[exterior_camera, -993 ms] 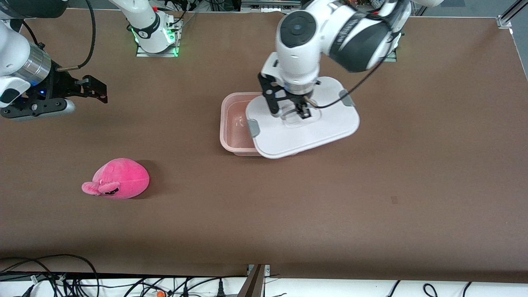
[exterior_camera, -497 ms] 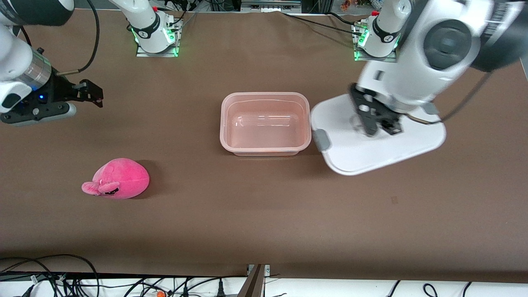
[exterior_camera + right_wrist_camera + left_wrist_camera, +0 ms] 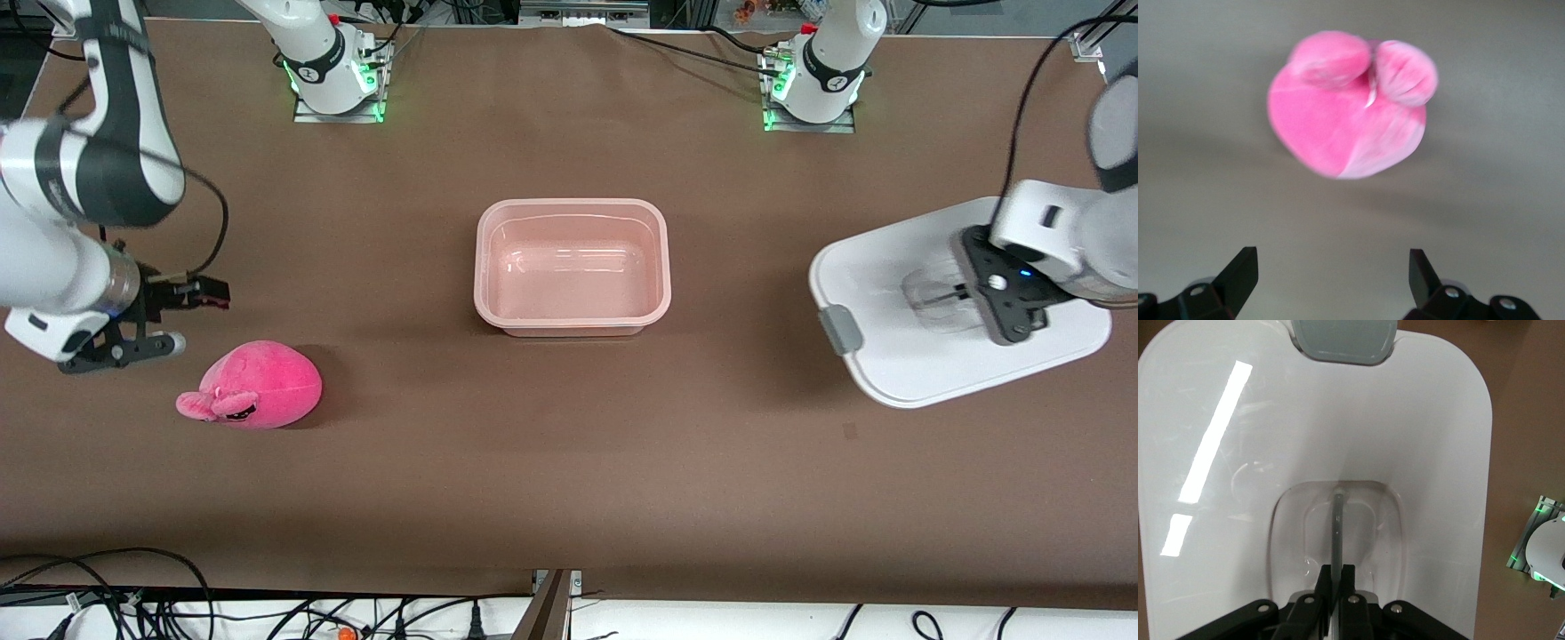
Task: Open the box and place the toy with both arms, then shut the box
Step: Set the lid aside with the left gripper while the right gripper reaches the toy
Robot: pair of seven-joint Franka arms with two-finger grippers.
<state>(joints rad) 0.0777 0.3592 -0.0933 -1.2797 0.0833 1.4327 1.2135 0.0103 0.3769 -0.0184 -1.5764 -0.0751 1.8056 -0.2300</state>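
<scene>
Jaws: left gripper (image 3: 965, 293) pinches white lid (image 3: 898, 356), right gripper (image 3: 191, 307) wide, empty | you just swung lid off pink box (image 3: 572, 324) toward left arm's end | plush toy (image 3: 253, 387) next

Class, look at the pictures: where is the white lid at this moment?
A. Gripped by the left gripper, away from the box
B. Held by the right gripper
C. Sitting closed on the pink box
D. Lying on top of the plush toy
A: the left gripper is shut on the handle of the lid, toward the left arm's end of the table, apart from the open box.
</scene>
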